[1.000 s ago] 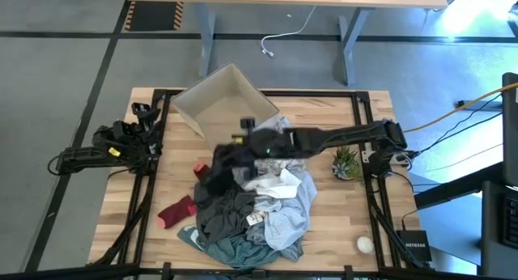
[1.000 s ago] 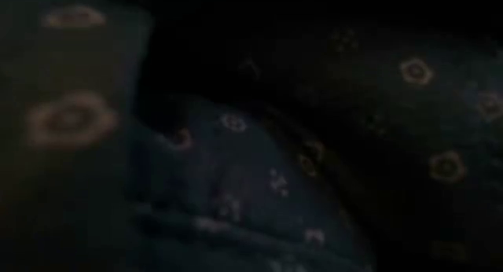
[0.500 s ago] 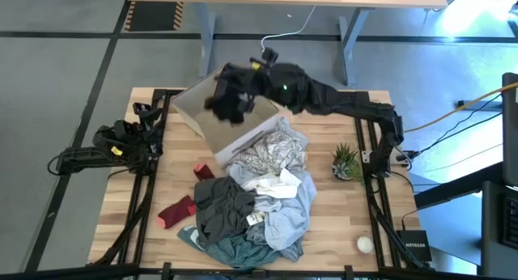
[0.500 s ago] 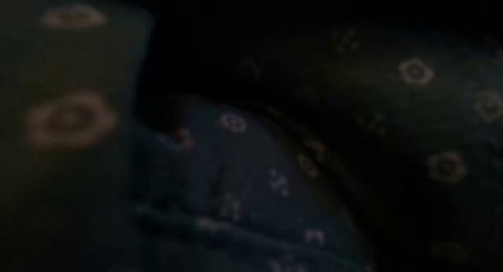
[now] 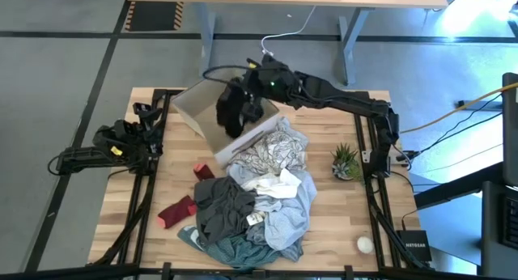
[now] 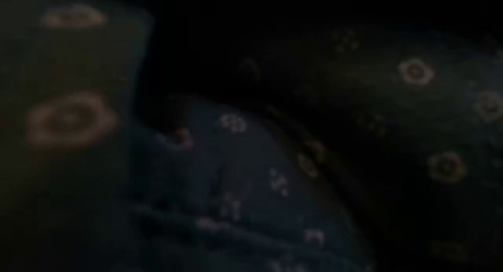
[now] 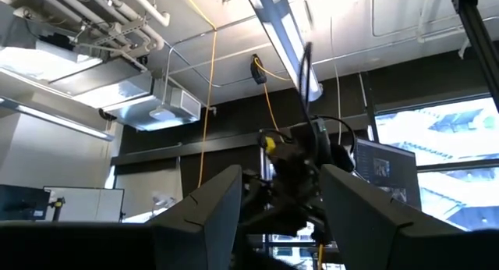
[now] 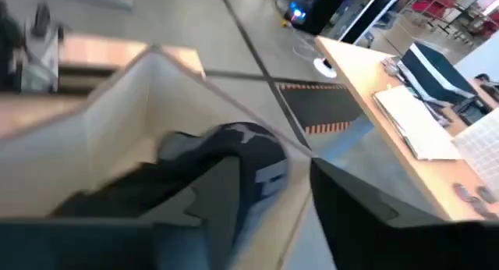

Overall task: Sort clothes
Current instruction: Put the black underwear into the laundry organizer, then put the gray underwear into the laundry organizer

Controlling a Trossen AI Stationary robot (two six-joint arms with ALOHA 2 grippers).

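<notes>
A heap of clothes lies mid-table: a white patterned piece (image 5: 271, 150), a small white piece (image 5: 271, 185), a dark grey garment (image 5: 218, 203), a light blue one (image 5: 287, 219), a teal one (image 5: 235, 249) and a dark red sock (image 5: 176, 211). My right gripper (image 5: 249, 90) is stretched over the beige cardboard box (image 5: 194, 110) and stands open (image 8: 273, 184). A black garment (image 5: 235, 112) droops just under it into the box (image 8: 210, 157). My left gripper (image 7: 281, 200) waits open at the table's left edge, pointing up. My right gripper has its fingers apart, pointing slantwise down into the box. The black garment (image 8: 195, 165) lies close against one finger (image 8: 226, 200). I cannot tell whether it touches that finger.
A small potted plant (image 5: 346, 161) stands at the right, and a white ball (image 5: 365, 244) lies near the front right corner. Dark patterned cloth (image 6: 259, 185) lies right in front of the low camera and hides the table in that view.
My right gripper has risen from the heap and swung toward the table's far edge, carrying the black garment lifted clear of the other clothes. It now stands over the box, and the garment has sunk lower into the box.
</notes>
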